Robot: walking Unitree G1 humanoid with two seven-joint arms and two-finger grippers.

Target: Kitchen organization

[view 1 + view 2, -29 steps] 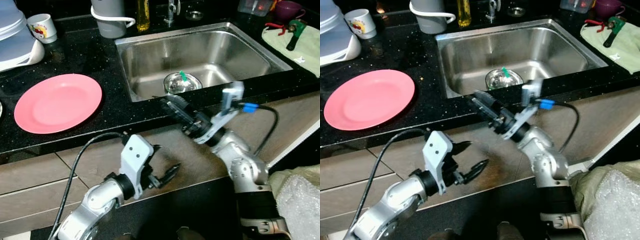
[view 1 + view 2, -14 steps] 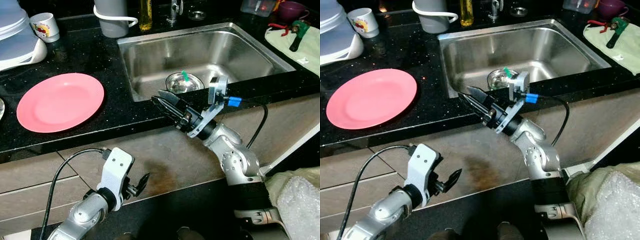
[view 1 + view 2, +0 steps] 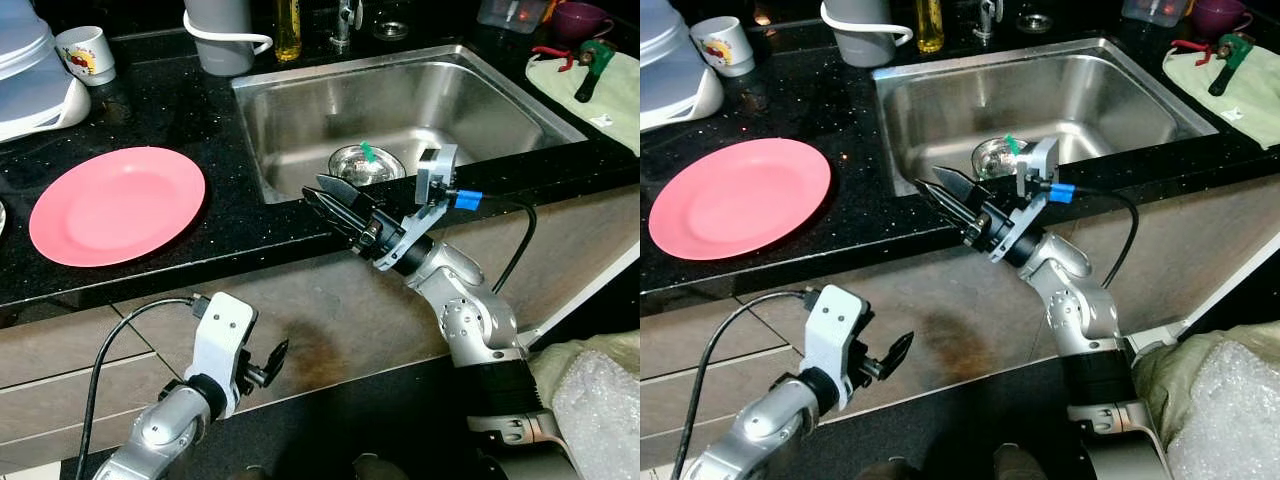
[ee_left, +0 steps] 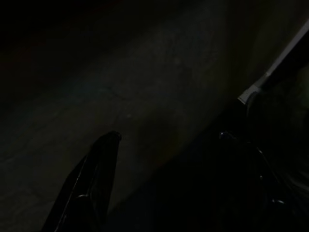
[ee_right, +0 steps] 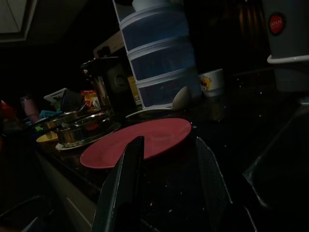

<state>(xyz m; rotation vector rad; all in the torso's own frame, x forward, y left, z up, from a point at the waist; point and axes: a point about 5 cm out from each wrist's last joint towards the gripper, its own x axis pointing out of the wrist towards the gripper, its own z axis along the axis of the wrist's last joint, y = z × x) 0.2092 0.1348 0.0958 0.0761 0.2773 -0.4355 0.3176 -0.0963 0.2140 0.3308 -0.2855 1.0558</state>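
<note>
The right gripper (image 3: 335, 200) hangs over the front edge of the black counter (image 3: 200, 110), its two fingers parted a little with nothing between them, and it points left toward the pink plate (image 3: 117, 204), which looks like the next thing to be put away. The plate lies flat on the counter well ahead of the fingertips, beyond the tips in the right wrist view; being round, it has no long axis and faces up. Just behind the gripper, in the sink (image 3: 480, 95), sits a small steel bowl (image 3: 357, 164). The left gripper (image 3: 268, 361) hangs idle low by the cabinet front, well open and empty.
</note>
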